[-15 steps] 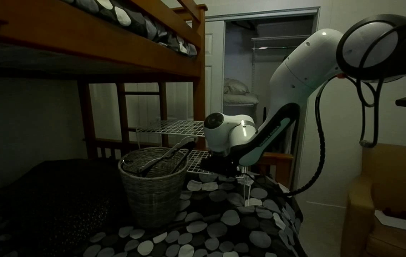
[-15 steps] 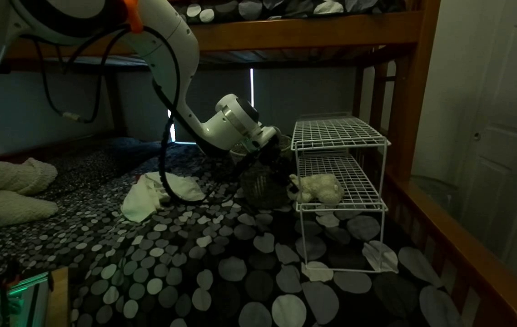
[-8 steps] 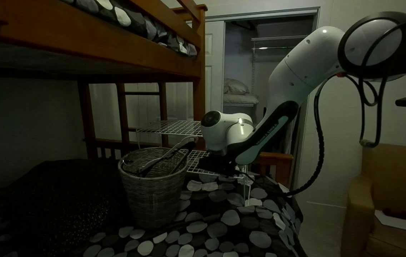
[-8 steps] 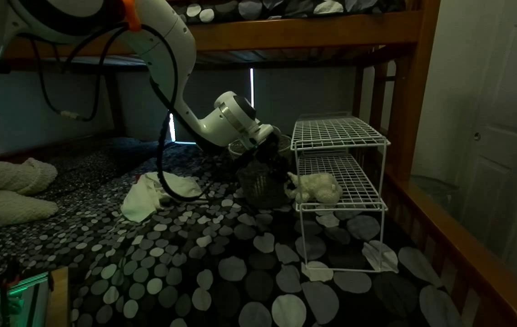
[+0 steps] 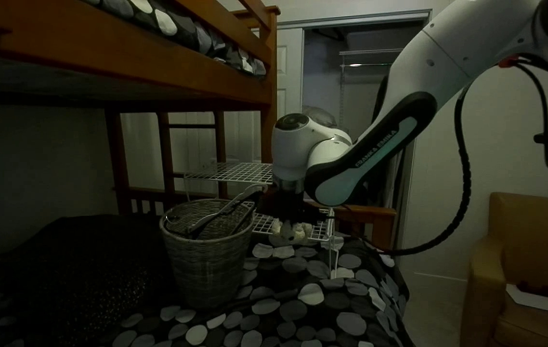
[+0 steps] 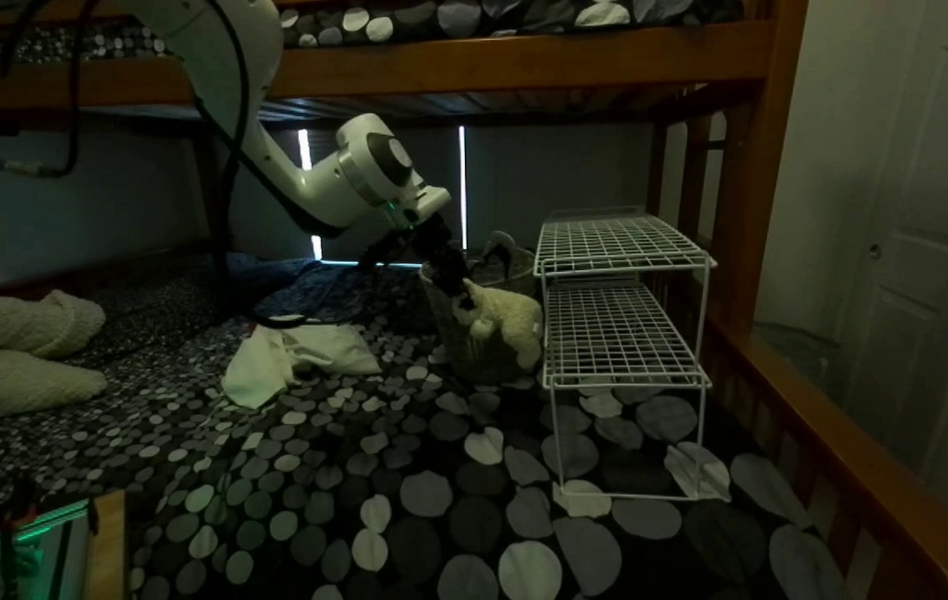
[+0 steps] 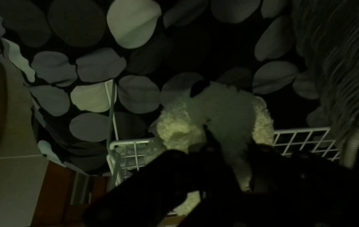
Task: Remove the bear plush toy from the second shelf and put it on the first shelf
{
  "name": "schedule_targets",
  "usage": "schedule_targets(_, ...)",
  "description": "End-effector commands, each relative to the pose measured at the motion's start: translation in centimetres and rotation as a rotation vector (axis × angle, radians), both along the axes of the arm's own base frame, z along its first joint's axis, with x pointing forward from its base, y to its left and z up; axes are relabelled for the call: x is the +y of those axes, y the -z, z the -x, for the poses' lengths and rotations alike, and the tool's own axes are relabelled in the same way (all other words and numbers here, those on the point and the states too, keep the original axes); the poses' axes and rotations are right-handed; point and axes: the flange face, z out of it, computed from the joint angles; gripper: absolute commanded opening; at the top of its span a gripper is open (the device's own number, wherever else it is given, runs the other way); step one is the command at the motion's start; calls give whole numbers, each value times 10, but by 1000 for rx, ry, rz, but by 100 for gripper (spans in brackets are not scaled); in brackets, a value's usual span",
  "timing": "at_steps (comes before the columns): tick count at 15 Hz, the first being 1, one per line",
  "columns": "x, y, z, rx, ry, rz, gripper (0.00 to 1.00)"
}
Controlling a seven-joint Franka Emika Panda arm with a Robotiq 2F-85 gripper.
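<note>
The gripper point(image 6: 462, 292) grasps one end of the bear plush toy point(image 6: 511, 317), which hangs just beside the second shelf point(image 6: 620, 337) rather than on it, presumably held out there so that the lift can clear the first shelf point(image 6: 622, 243) directly above the second shelf.

In an exterior view, we are seeing the bear point(image 6: 509, 318) hanging from the gripper point(image 6: 462, 293), before the basket point(image 6: 467, 352), with shelves point(image 6: 622, 335) at right, a cloth point(image 6: 268, 364) at left.
</note>
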Motion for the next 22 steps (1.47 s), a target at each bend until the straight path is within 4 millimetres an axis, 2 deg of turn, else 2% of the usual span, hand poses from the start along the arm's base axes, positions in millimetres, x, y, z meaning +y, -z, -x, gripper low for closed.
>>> schedule_targets(1,-16,-38,49,52,-85,-84,5)
schedule_targets(3,-31,-70,65,23,-104,-105,5)
schedule_targets(7,-57,-149,87,-176,-151,-127,5)
schedule_targets(8,-66,-171,88,-228,-141,-127,5)
schedule_targets(11,-92,-210,83,-316,-106,-114,5)
schedule_targets(14,-129,-215,53,-398,-118,-21,5)
schedule_targets(18,-179,-207,-7,-439,-118,123,5)
schedule_targets(20,-189,-202,-35,-437,-112,173,5)
schedule_targets(22,-188,-196,-63,-442,-122,188,5)
